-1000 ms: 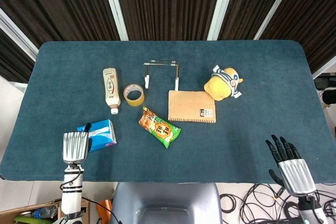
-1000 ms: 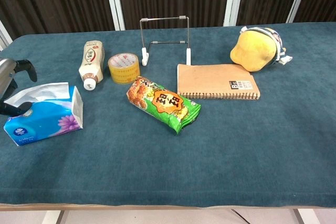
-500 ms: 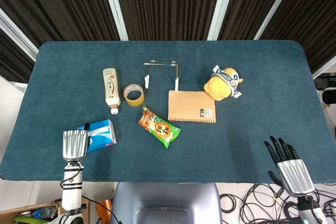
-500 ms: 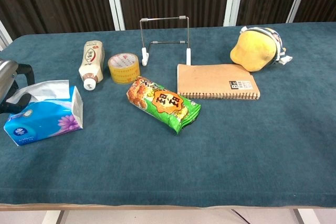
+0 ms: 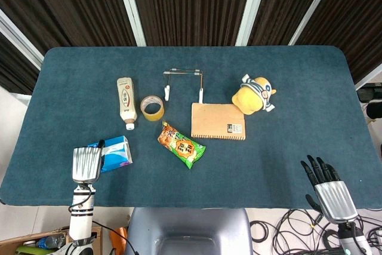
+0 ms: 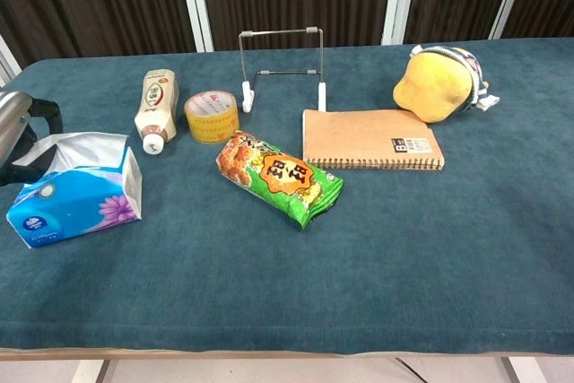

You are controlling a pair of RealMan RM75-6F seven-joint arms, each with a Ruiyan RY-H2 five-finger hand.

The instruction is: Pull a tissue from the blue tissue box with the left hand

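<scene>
The blue tissue box (image 5: 114,153) lies near the table's front left corner, also seen in the chest view as the tissue box (image 6: 76,202). A white tissue (image 6: 79,147) sticks up out of its top, drawn toward the left. My left hand (image 5: 86,164) is over the box's left end; in the chest view the left hand (image 6: 16,136) shows at the frame's edge, its dark fingers pinching the tissue's left edge. My right hand (image 5: 327,190) is over the table's front right edge with fingers spread and holds nothing.
Behind the box are a sauce bottle (image 6: 156,107) and a tape roll (image 6: 212,116). A snack bag (image 6: 280,177), a brown notebook (image 6: 369,139), a wire stand (image 6: 282,67) and a yellow plush toy (image 6: 439,82) fill the middle and right.
The tissue has risen and bunched higher out of the box as my left hand drew slightly back. My right hand has dropped a little lower.
</scene>
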